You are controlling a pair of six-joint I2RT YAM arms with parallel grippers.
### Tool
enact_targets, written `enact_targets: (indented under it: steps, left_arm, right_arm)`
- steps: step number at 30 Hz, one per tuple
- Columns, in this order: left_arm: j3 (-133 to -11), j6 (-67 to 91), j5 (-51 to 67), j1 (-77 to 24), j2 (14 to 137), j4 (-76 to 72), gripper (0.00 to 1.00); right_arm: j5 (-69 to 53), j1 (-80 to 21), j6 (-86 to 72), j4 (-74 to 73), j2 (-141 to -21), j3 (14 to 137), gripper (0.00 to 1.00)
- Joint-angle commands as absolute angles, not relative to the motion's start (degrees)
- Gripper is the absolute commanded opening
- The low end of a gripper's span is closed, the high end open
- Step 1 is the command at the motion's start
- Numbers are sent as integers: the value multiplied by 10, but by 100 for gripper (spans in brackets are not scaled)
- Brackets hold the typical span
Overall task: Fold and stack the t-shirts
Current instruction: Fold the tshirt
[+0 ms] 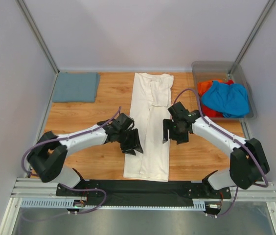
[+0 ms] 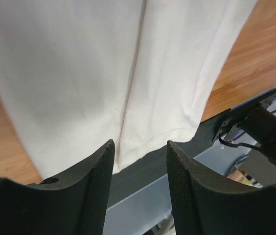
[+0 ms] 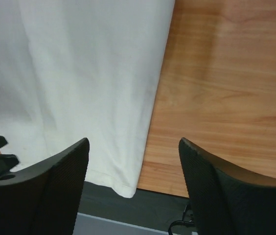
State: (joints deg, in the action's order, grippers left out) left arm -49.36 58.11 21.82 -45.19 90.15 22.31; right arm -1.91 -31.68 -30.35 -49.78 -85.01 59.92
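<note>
Long cream-white cloth t-shirt (image 1: 150, 127) lies mid-table, folded lengthwise into a strip; cross-folds not yet done. Dull grey-blue folded t-shirt (image 1: 75, 86) sits far-left, looks finished. Bright blue t-shirt (image 1: 226, 98) and orange-red t-shirt (image 1: 206, 87) lie crumpled in clear plastic bin (image 1: 211, 65). Left gripper (image 2: 140, 147) and right gripper (image 3: 134, 144) flank the strip, jaws apart, empty.

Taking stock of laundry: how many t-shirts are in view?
4: cream shirt mid-table, folded grey-blue shirt far left, blue shirt and orange-red shirt in the bin; others may hide beneath.

We are seeing the cream-white shirt (image 1: 148, 132) lying as a long central strip. The grey-blue shirt (image 1: 75, 87) is sitting folded far-left; the blue shirt (image 1: 226, 98) and orange-red shirt (image 1: 205, 87) are lying crumpled far-right.
</note>
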Motion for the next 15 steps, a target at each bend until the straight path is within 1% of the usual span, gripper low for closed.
enact_targets:
  steps: [1,3,4,6,9,13,15]
  left_arm:
    - [-498,534,119,-454,789,362,54]
    - [-467,527,112,-453,756,401,51]
    - [-456,526,111,-454,749,410,50]
    - [-415,537,121,-456,728,413,49]
    - [-378,555,132,-461,713,398,50]
    - [-381,569,126,-475,726,406,52]
    - [-394,570,118,-483,745,414,52]
  right_arm:
    - [-84,-320,-334,-477,-782,528,72]
    - [-137,-326,-360,-460,-752,471,62]
    - [-152,-334,-372,-454,-742,455,60]
    - [-188,-349,-394,-440,-719,413,61]
    - [-194,-382,-409,-448,-704,393,63]
    - [-206,-417,-443,-432,-698,357,64]
    - [-212,-424,-460,-418,-699,345,63]
